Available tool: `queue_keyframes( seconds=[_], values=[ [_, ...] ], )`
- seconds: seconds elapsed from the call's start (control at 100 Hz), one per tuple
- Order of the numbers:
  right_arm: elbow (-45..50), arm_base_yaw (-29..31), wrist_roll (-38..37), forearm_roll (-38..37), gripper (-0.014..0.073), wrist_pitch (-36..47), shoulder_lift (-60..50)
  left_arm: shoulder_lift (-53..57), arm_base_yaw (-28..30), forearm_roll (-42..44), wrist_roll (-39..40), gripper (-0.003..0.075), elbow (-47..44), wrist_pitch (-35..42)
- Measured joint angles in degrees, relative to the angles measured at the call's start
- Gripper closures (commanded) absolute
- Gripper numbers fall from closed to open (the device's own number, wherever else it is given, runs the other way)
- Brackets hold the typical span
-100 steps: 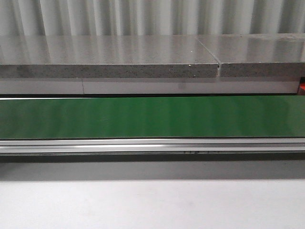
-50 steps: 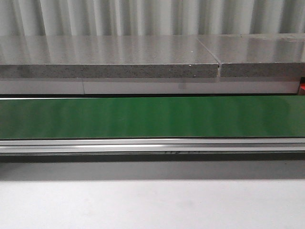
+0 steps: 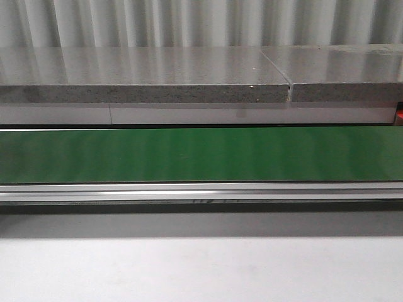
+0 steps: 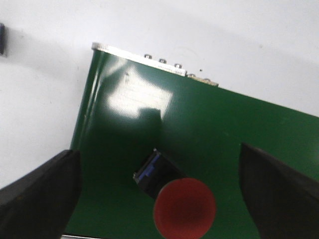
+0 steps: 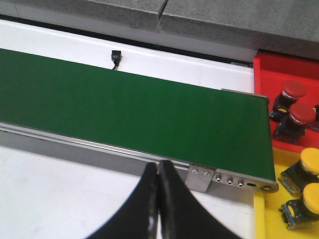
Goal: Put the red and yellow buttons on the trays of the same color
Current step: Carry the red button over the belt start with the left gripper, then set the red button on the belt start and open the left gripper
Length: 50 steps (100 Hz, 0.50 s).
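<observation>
I see my left tool (image 4: 159, 199) spread wide over a red button (image 4: 183, 207) on the green conveyor belt (image 4: 249, 129). My right tool (image 5: 158, 199) is closed, holding nothing.

Three red buttons show in all: one (image 4: 184, 208) lies on the green belt (image 4: 249, 129) under the left arm, and two more, one (image 5: 293, 90) behind the other (image 5: 302, 114), sit in the single red tray (image 5: 286, 67). Two yellow buttons, one (image 5: 310, 161) behind the other (image 5: 306, 195), sit in the single yellow tray (image 5: 264, 219). There is one belt.
</observation>
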<state>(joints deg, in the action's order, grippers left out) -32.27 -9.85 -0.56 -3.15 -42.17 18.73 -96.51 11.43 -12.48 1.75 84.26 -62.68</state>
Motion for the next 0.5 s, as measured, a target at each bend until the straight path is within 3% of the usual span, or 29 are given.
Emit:
queue_keyframes(
  seconds=[0.5],
  values=[
    [0.0,0.0,0.0,0.0,0.066,0.0,0.0,-2.81,7.75,6.83,0.0,0.01,3.47,-0.79]
  ],
)
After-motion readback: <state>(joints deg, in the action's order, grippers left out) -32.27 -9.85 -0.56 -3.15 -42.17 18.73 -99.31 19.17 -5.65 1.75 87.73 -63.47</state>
